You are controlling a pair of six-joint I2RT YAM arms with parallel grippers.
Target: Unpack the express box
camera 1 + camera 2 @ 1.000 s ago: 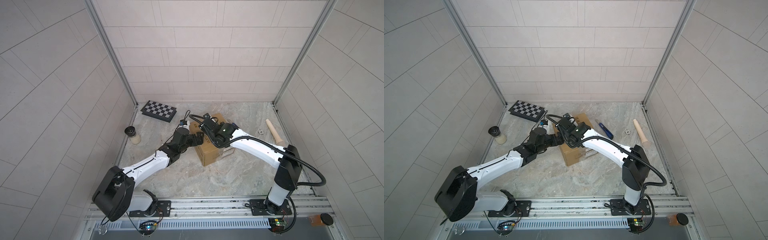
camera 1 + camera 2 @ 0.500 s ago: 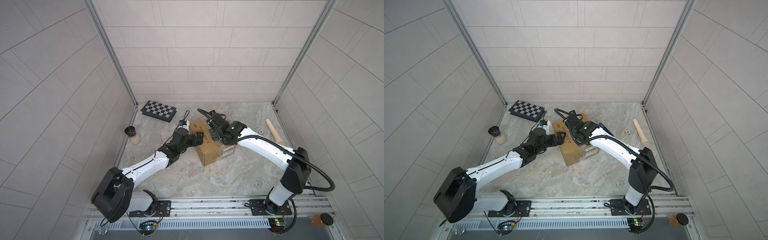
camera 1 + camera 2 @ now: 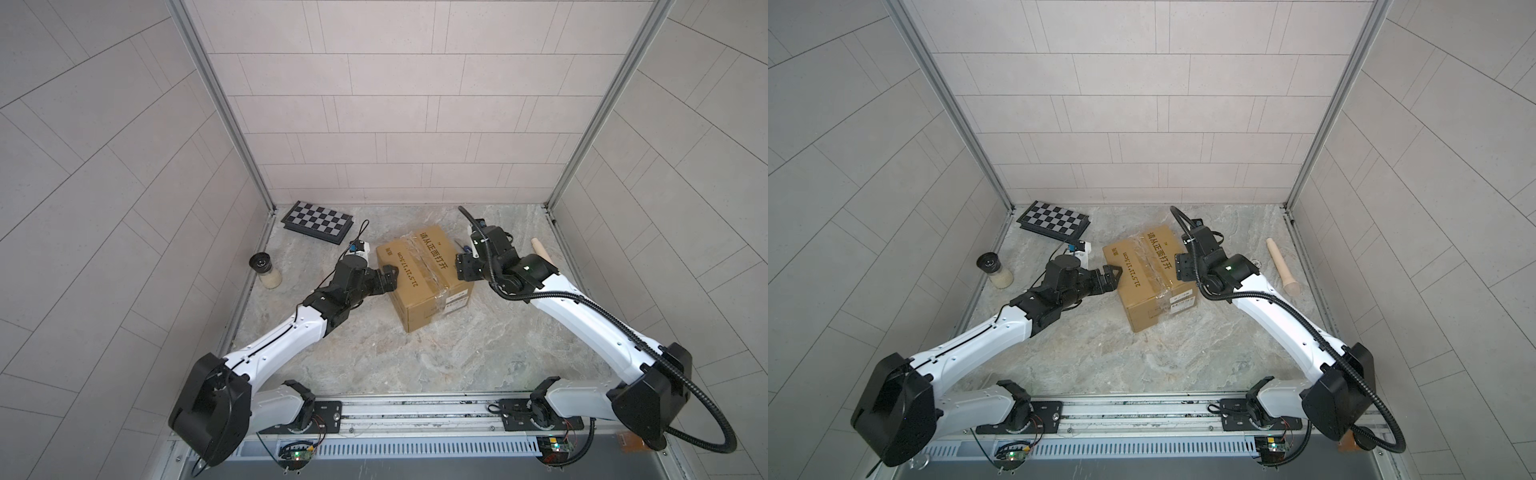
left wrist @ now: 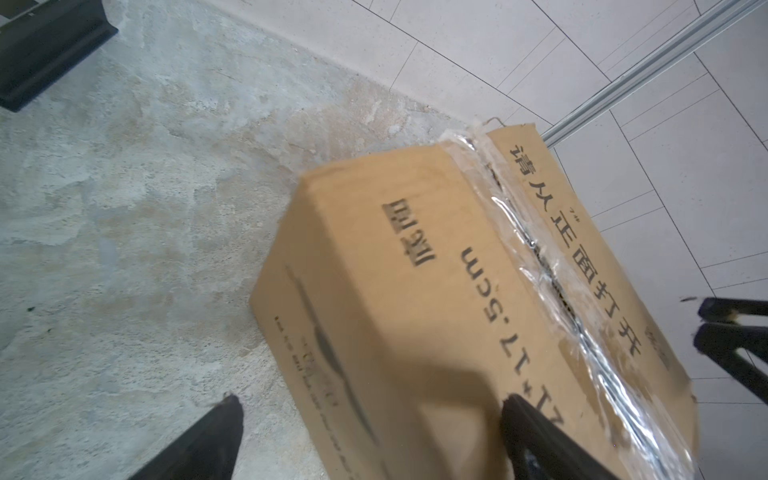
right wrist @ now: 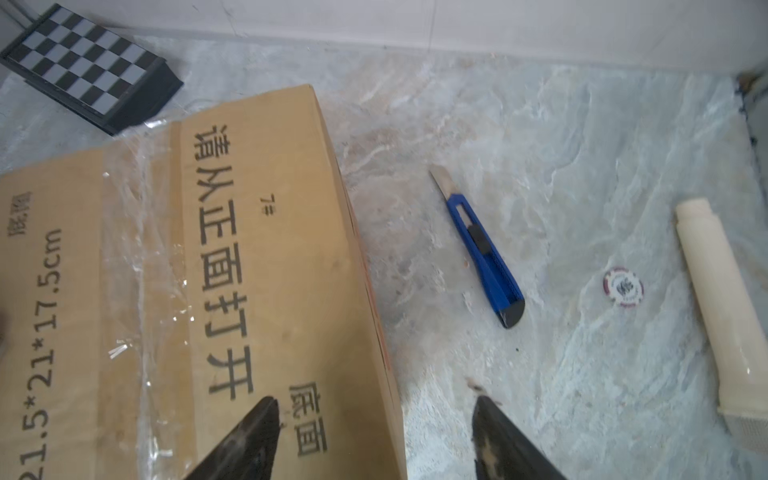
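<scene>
- Brown express box [image 3: 419, 270] sits mid-floor, taped.
- Left gripper [image 4: 372, 401] gapes wide astride its left top edge, holding nothing.
- Right gripper [image 5: 374, 400], parted, straddles its right edge, empty.

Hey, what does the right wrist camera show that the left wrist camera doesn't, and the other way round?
Only the right wrist view shows the blue utility knife, the poker chip and the cream cylinder lying on the marble floor. Only the left wrist view shows the side face of the express box, with its faint print. Both show the box's taped top, the checkered board case (just its dark edge in the left wrist view) and the floor.
</scene>
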